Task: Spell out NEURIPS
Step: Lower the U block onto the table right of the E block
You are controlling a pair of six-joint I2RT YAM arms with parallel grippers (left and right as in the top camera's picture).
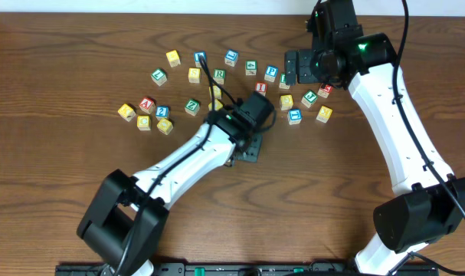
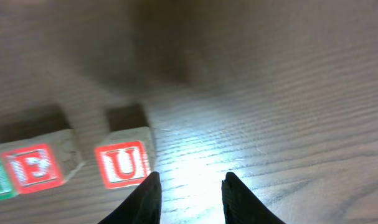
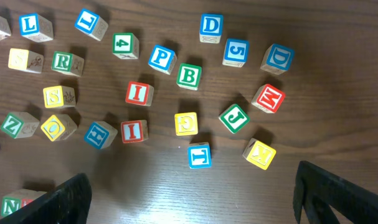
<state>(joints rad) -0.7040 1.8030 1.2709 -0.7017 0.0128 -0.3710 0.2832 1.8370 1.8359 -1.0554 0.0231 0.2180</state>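
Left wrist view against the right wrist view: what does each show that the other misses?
Only the left wrist: the red E cube and red U cube side by side, the left fingers apart and empty next to the U. Only the right wrist: the scattered pool, including green R cube, blue P cube and a red I cube, between wide-open right fingers. Shared: the wooden table, probably also the green N cube.
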